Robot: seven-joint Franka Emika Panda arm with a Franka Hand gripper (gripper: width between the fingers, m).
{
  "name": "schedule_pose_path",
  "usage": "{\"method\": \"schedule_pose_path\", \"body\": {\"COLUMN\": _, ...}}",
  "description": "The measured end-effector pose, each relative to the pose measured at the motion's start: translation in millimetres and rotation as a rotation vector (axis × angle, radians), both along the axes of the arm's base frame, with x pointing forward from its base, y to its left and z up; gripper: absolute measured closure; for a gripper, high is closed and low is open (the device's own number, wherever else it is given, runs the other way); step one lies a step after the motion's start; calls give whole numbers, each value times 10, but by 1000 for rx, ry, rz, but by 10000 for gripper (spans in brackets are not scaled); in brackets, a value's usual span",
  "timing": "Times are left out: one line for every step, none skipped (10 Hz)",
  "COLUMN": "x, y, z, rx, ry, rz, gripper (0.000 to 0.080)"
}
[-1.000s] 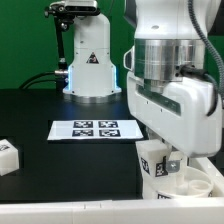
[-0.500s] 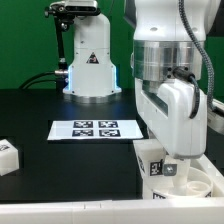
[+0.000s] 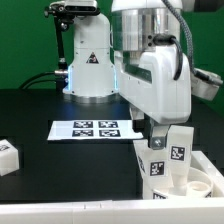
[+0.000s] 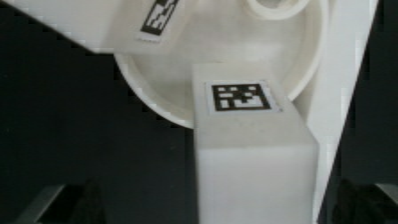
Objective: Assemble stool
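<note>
The white round seat (image 3: 200, 182) lies at the exterior view's lower right. Two white tagged legs stand on it: a taller one (image 3: 180, 150) and one in front (image 3: 155, 166). My gripper (image 3: 166, 134) hangs just over them, partly hidden by the hand. In the wrist view a tagged leg (image 4: 254, 150) runs between the dark fingers (image 4: 39, 205), with gaps on both sides, so the gripper (image 4: 205, 208) is open around it. The seat's rim (image 4: 160, 85) curves behind the leg. A loose leg (image 3: 8, 155) lies at the exterior view's far left.
The marker board (image 3: 95, 128) lies flat in the middle of the black table. A white robot base (image 3: 90, 65) stands behind it before a green wall. A white table edge (image 3: 70, 212) runs along the front.
The arm has risen and swung toward the exterior view's left. The taller leg on the seat, mostly covered by the hand before, now shows a tag.
</note>
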State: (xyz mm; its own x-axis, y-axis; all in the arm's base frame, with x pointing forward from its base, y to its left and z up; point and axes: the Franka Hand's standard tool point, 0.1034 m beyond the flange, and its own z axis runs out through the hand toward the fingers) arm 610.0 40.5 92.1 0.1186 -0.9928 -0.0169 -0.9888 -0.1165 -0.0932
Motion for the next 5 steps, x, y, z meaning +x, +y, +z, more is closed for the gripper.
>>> {"method": "schedule_pose_path", "body": {"x": 2, "y": -3, "z": 4, "rx": 0, "ry": -1, "rz": 0, "gripper": 150}}
{"method": "schedule_pose_path", "body": {"x": -2, "y": -4, "z": -3, "rx": 0, "ry": 1, "rz": 0, "gripper": 150}}
{"method": "schedule_pose_path", "body": {"x": -5, "y": -14, "z": -6, "rx": -2, "ry": 1, "rz": 8, "gripper": 150}}
{"method": "schedule_pose_path", "body": {"x": -57, "y": -108, "z": -4, "rx": -7, "ry": -4, "rz": 113, "gripper": 150}}
{"method": "schedule_pose_path", "body": {"x": -169, "y": -273, "z": 5, "rx": -5, "ry": -10, "rz": 156, "gripper": 150}}
